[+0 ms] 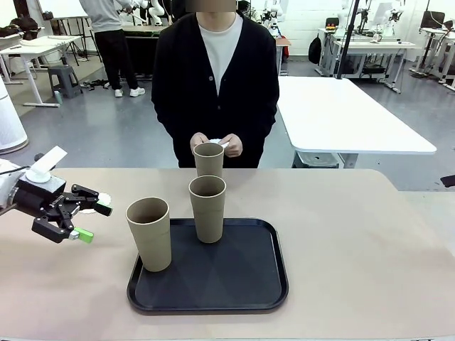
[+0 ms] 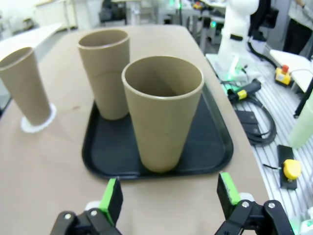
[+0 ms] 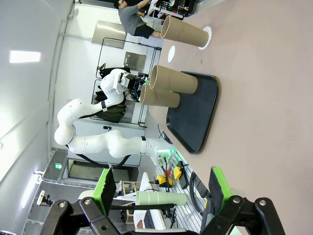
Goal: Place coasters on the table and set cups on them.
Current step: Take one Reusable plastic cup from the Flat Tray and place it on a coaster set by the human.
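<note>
On the table [image 1: 355, 234], far side, the middle cup [image 1: 207, 208] hides the base of the far cup [image 1: 209, 158]; from the left wrist we see a scalloped white coaster [image 2: 35, 123] under it. The middle one and the front cup [image 1: 150, 233], matte tan, stand on the black tray [image 1: 213, 284]. The left gripper [image 1: 94, 221] and right gripper [image 3: 161, 188] gape wide, empty.

Two cups [image 1: 207, 208] on tray [image 1: 234, 284], third cup [image 1: 209, 159] on coaster [image 2: 28, 129] behind

Beige table [image 1: 355, 234] — black tray [image 1: 213, 288], bare coaster [image 3: 171, 54], another coaster [image 2: 36, 125] under a cup [image 2: 24, 85].
</note>
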### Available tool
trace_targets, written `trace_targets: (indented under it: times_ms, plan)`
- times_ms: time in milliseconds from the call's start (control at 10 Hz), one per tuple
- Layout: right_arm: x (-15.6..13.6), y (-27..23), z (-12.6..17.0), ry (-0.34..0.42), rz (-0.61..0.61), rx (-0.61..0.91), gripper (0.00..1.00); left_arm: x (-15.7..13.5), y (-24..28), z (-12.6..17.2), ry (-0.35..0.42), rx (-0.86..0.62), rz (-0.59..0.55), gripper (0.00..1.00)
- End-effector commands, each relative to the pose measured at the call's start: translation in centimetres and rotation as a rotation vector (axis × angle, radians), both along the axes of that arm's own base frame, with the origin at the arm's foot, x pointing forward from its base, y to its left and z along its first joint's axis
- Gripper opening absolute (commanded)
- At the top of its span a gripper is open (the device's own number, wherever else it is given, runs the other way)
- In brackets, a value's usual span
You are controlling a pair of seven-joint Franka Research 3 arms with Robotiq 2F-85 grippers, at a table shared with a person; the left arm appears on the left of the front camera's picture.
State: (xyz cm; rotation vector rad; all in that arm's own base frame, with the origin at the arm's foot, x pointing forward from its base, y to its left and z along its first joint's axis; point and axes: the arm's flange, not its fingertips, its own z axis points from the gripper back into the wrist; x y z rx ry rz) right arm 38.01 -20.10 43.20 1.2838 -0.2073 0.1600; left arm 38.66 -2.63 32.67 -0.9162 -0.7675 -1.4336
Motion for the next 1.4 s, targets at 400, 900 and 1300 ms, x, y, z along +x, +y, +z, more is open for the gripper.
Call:
trace_targets:
  times_ms: [400, 900, 1300]
  plan:
    - [0.1, -0.2, 0.2, 0.000, 0.007, 0.005, 1.00, 0.8, -0.4, -3.0, 0.005, -0.078, 0.052, 1.00]
    - [0.1, -0.2, 0.2, 0.000, 0.007, 0.005, 1.00, 0.7, -1.5, -5.0, -0.006, -0.257, -0.011, 1.00]
    - [0.1, -0.2, 0.2, 0.000, 0.007, 0.005, 1.00, 0.6, -2.6, -6.1, -0.001, -0.274, -0.015, 1.00]
